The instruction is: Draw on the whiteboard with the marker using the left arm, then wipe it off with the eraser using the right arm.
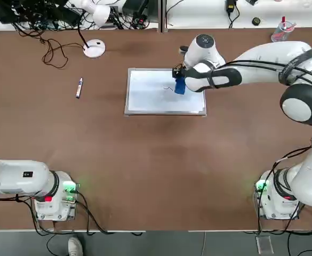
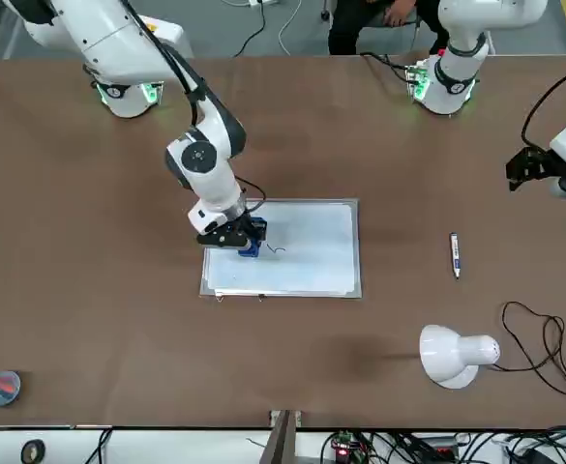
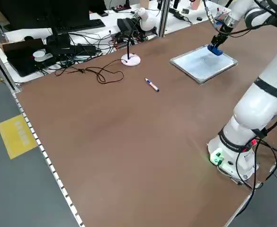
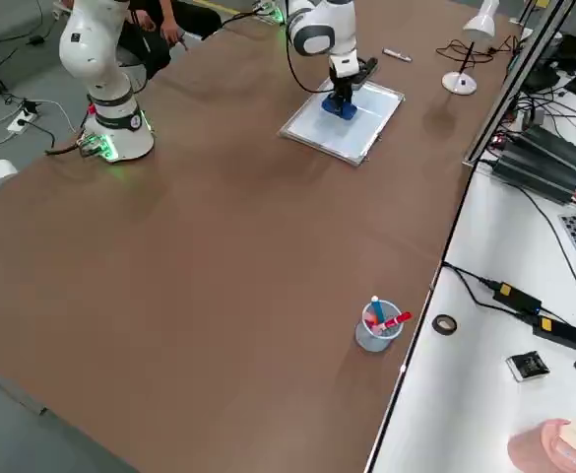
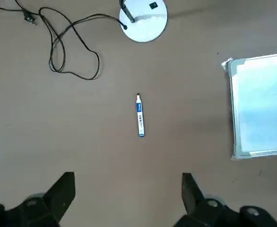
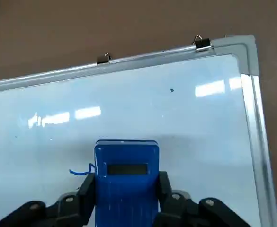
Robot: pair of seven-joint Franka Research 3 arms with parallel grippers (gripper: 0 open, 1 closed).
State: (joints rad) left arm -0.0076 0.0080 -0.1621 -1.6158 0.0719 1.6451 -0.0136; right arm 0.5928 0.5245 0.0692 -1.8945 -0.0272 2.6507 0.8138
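Note:
The whiteboard (image 1: pixel 145 96) lies flat in the middle of the table, with a small blue scribble (image 6: pixel 79 171) on it. My right gripper (image 1: pixel 178 80) is over the board's right part, shut on the blue eraser (image 6: pixel 126 179). The eraser (image 2: pixel 250 246) stands on the board right beside the scribble. The marker (image 1: pixel 79 87) lies alone on the table to the left of the board, also seen as the marker (image 5: pixel 139 116) far ahead of my left gripper (image 5: pixel 129 194). That gripper is open, holds nothing, and is drawn back near the table's left side.
A white desk lamp (image 1: pixel 94 48) with a looping black cable (image 1: pixel 54 53) stands behind the marker. A clear cup of pens (image 4: pixel 378 325) is at the far right corner. A person sits beyond the robot's side of the table (image 2: pixel 379 14).

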